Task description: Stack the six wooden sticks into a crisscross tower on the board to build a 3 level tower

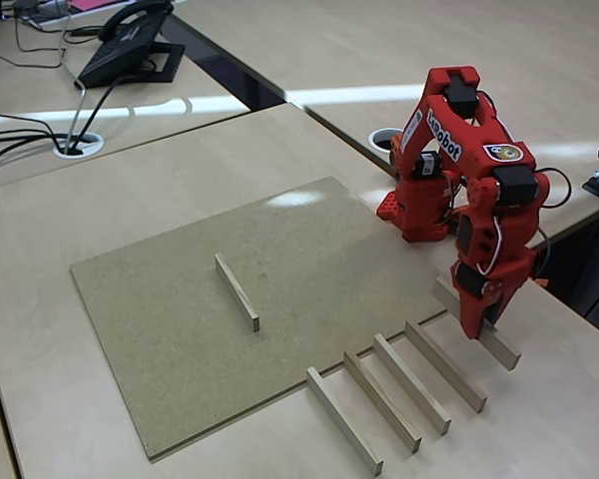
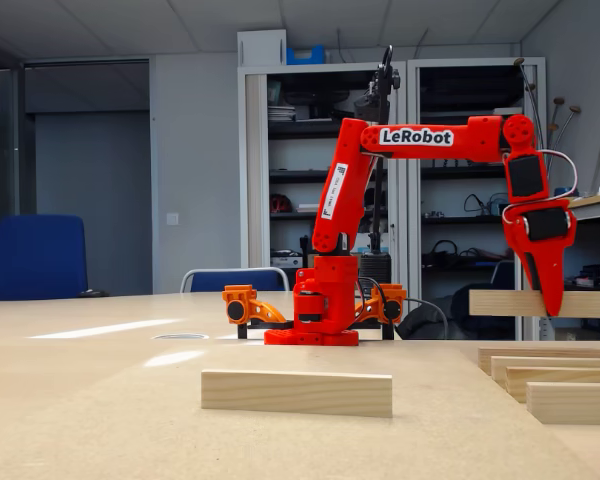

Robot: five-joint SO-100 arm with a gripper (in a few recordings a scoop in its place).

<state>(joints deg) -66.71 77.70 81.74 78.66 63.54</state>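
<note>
Already gripping one stick [image 2: 525, 303] crosswise just above the table, the claw [image 1: 482, 324] has the lone stick [image 1: 238, 291] on the board [image 1: 160, 339] well to its left in a fixed view.

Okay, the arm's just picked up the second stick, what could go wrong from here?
1. The tool grips the lifted stick near its middle, so in a fixed view it juts out to both sides. It may tilt or slip during the carry.
2. The stick on the board lies alone and loose on the board. A low approach could knock it askew.
3. The four sticks still waiting lie close beside the tool. A swinging end could clip them.
</note>
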